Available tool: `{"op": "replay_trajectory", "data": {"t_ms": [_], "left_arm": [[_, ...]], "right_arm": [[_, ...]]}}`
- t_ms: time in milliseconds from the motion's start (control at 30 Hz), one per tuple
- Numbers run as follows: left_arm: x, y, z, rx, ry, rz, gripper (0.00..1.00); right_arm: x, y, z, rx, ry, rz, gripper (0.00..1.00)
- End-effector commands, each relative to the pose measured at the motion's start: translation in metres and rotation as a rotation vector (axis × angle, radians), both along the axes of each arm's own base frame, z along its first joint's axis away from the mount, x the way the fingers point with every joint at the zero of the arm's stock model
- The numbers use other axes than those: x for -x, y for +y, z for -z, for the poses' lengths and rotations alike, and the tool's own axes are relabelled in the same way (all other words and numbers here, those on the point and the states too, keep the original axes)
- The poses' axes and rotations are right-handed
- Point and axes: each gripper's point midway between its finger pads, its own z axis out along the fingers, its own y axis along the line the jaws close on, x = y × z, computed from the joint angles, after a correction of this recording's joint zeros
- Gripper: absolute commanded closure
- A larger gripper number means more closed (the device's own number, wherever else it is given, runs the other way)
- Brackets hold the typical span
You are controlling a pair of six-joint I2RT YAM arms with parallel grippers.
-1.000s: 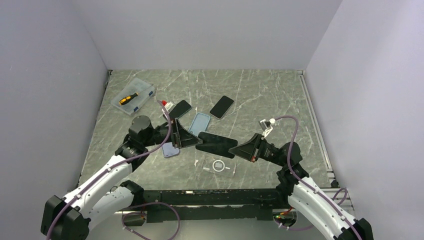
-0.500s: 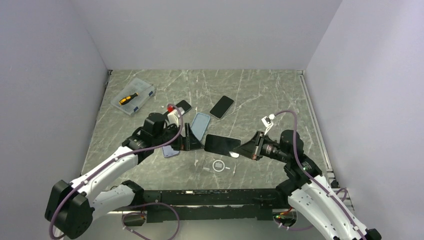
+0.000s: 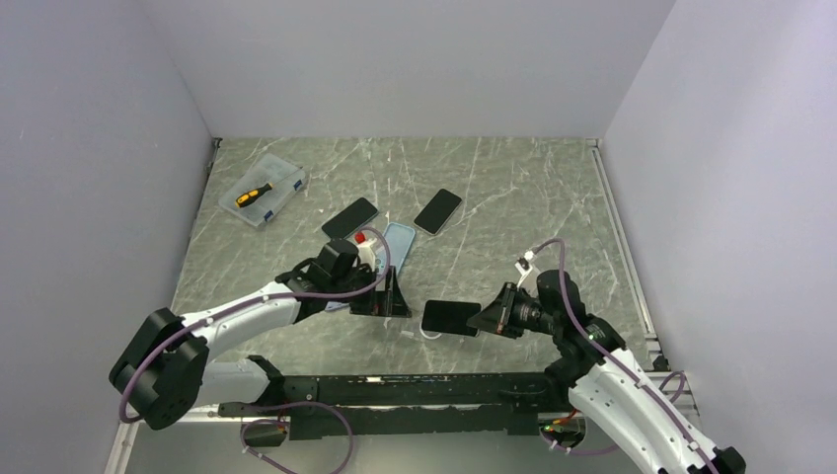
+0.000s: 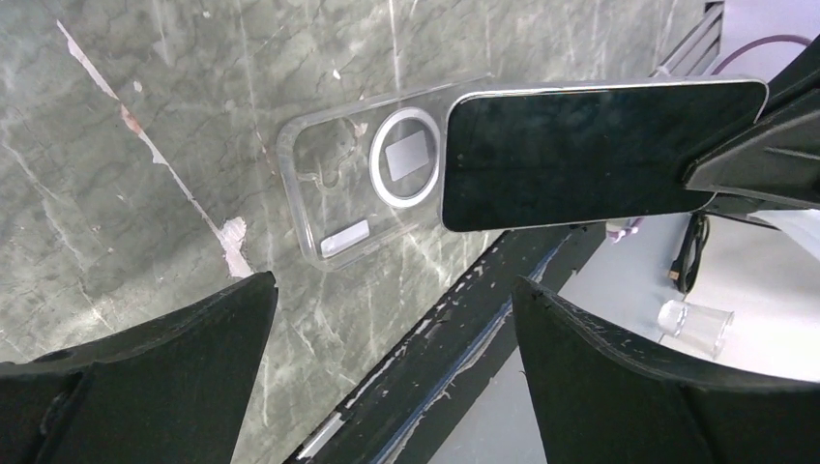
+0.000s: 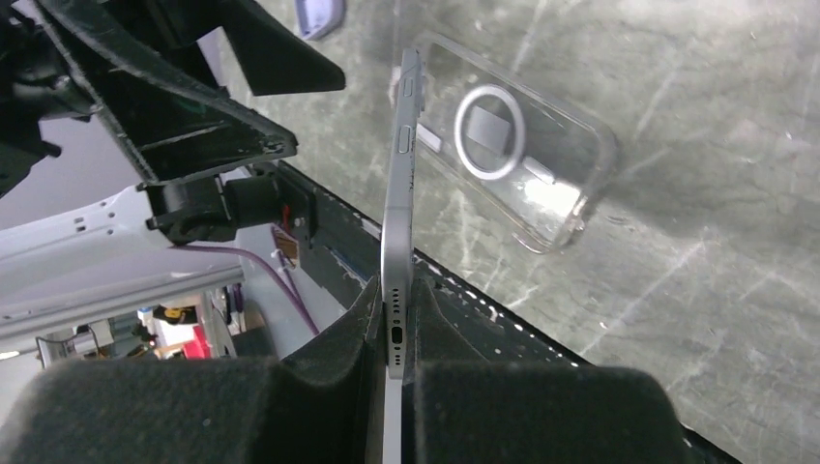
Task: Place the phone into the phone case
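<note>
Since a second ago both arms have dropped toward the near edge of the marbled table [image 3: 533, 197]. The left claw [image 3: 390, 296] has let go and spread its jaws, and the phone [image 3: 451, 318] has come down with the right claw alone. Far out to the left claw's left and well beyond it lies a clear organizer box [image 3: 265, 190] with an orange-handled screwdriver [image 3: 254, 194] inside. Just behind the left claw's wrist a lilac case [image 5: 319, 14] lies flat. Beyond the claw a dark phone [image 3: 350, 217], a light blue case [image 3: 395, 242] and a second dark phone [image 3: 437, 210] sit in a loose row. The left claw stands wide open and holds nothing, its two fingers [image 4: 174, 358] well apart and low over the table. The clear phone case [image 4: 367, 184] lies face up straight ahead of them, with its ring and white patch showing. The phone, screen up and roughly level, reaches from the right claw [image 5: 396, 300] toward the left one. Its free end overlaps the nearer end of the clear phone case, and whether the two touch cannot be told. The right claw is clamped shut on the phone's charging-port end, one pad on each face.
</note>
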Motion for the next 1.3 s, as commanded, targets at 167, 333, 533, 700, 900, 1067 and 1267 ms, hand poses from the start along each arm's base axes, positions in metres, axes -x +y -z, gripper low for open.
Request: {"op": "replay_trajectory", "data": {"t_ms": [167,333,533,700,900,1067,1267], "left_arm": [[-0.008,-0.008,0.022,-0.021,-0.006,-0.008,0.06],[-0.013,-0.016,0.026,-0.005,-0.003,-0.004,0.09],[-0.013,-0.022,0.031,0.007,0.016,0.013,0.1],[-0.009,-0.027,0.034,0.006,0.025,0.041,0.12],[-0.003,-0.032,0.035,0.005,0.026,0.049,0.13],[0.004,-0.035,0.034,0.002,0.02,0.057,0.14],[0.017,-0.04,0.035,-0.015,0.017,0.068,0.15]], "right_arm": [[-0.01,0.008,0.011,-0.055,0.045,0.056,1.0],[-0.011,0.011,0.018,-0.059,0.074,0.052,1.0],[-0.007,0.014,0.026,-0.074,0.112,0.042,1.0],[-0.003,0.015,0.034,-0.07,0.145,0.023,1.0],[0.002,0.017,0.046,-0.069,0.192,0.01,1.0],[0.003,0.015,0.057,-0.073,0.225,0.047,1.0],[0.004,0.009,0.067,-0.052,0.254,0.09,1.0]]}}
